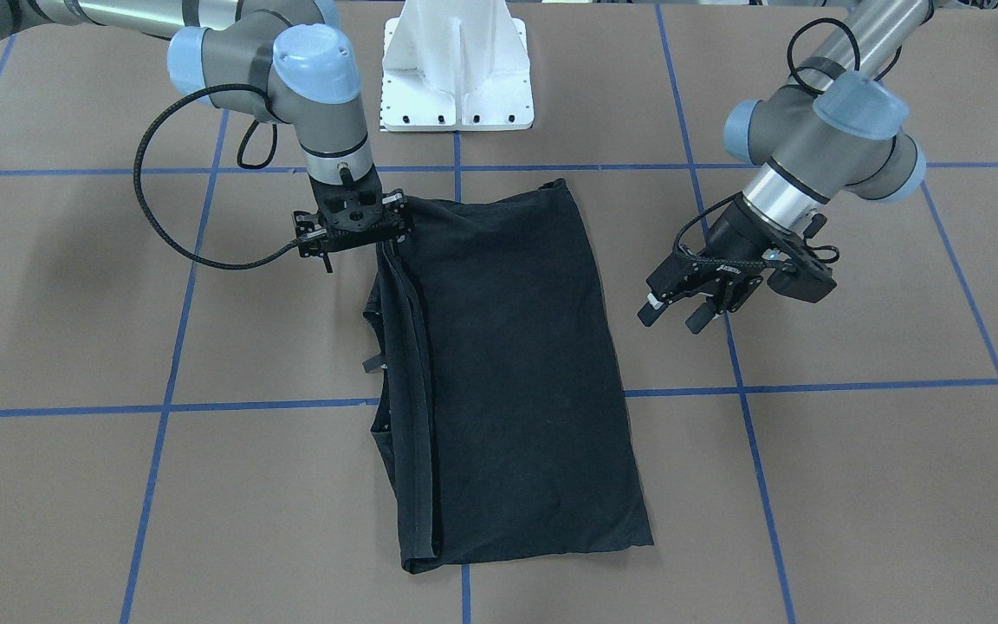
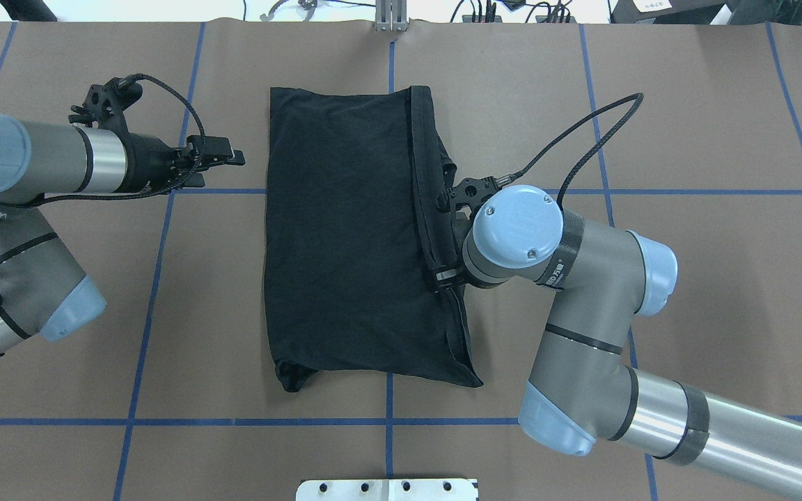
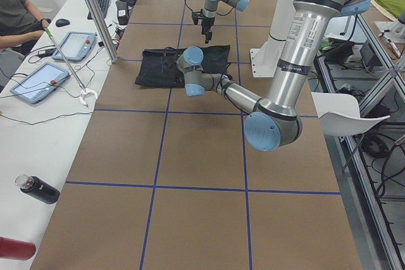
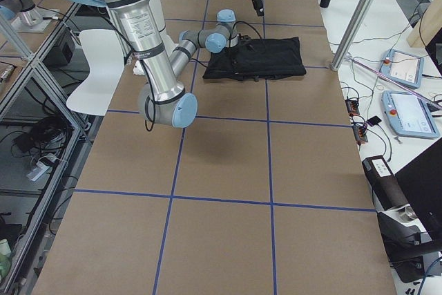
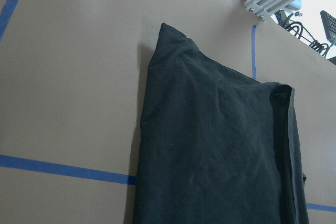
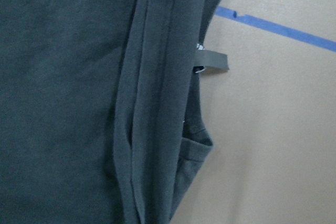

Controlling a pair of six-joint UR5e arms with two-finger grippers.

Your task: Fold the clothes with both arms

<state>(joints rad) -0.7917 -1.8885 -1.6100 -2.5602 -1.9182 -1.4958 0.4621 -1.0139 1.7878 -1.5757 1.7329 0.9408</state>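
Observation:
The black T-shirt (image 1: 508, 364) lies folded into a long rectangle on the brown table, plain side up, with no logo showing. It also shows in the overhead view (image 2: 345, 236). Its layered edges and a grey tag (image 6: 212, 61) run along the side near my right arm. My right gripper (image 1: 352, 224) points down over that edge, close to the shirt's corner nearest the base. Its fingers are open, so it is not gripping. My left gripper (image 1: 674, 317) is open and empty, above the table beside the shirt's other long edge (image 2: 223, 158).
The white pedestal base (image 1: 457, 78) stands behind the shirt. Blue tape lines (image 1: 248, 406) cross the brown table. In the left side view a side desk holds tablets (image 3: 38, 83) and a dark bottle (image 3: 38, 189), behind an aluminium post (image 3: 95, 11).

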